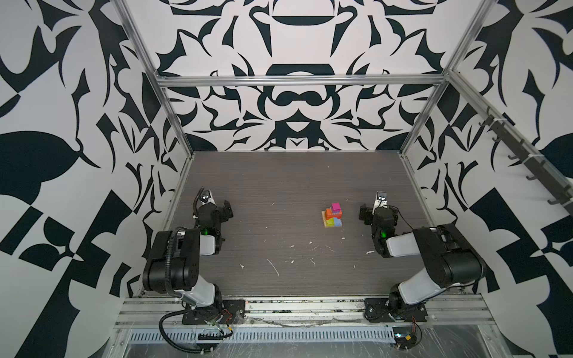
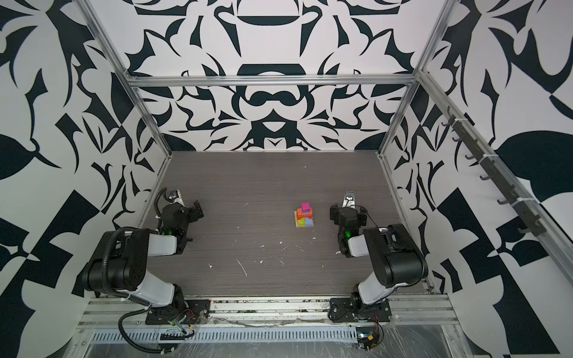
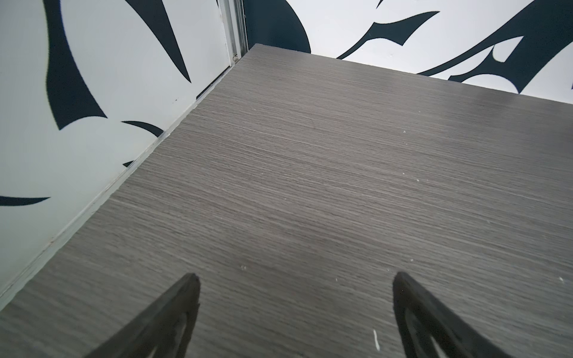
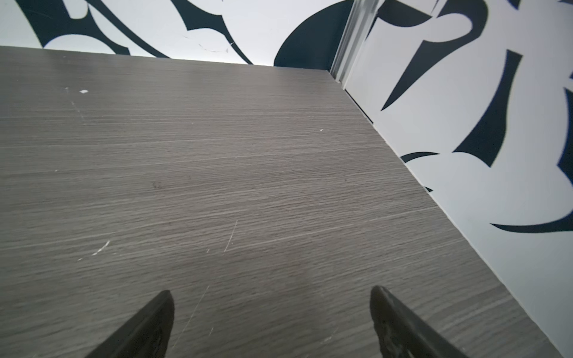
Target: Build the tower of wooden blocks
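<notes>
Tower (image 1: 333, 216) looks done, magenta cube (image 1: 335, 206) on top. Right gripper (image 4: 272, 290) near tower, left gripper (image 3: 296, 276) well apart — both spread wide, empty. You steer clear — no nudging.

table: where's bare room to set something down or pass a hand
Widest bare stretch: between the left arm and the wood block tower. The far half of the table is bare too. Tightest: the gap between tower and right arm.
</notes>
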### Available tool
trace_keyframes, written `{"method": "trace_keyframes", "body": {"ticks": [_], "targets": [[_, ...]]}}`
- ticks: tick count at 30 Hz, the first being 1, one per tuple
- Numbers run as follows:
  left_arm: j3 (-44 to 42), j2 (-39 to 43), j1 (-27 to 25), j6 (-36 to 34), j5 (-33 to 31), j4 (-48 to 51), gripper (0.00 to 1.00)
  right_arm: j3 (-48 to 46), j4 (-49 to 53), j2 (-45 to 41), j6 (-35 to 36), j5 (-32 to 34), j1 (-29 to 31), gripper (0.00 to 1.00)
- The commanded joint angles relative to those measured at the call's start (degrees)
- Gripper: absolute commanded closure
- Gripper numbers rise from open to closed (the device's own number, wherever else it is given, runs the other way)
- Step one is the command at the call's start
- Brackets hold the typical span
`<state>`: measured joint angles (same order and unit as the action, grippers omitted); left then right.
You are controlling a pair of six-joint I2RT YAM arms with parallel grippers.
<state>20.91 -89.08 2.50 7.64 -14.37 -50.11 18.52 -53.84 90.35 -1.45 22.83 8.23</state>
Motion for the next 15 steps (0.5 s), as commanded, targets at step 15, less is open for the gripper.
{"method": "trace_keyframes", "body": {"ticks": [15], "targets": [[0.2, 0.5, 0.0, -0.2, -0.7, -2.1, 0.00, 1.2, 0.4, -1.3, 0.3, -3.9, -1.3, 0.00]]}}
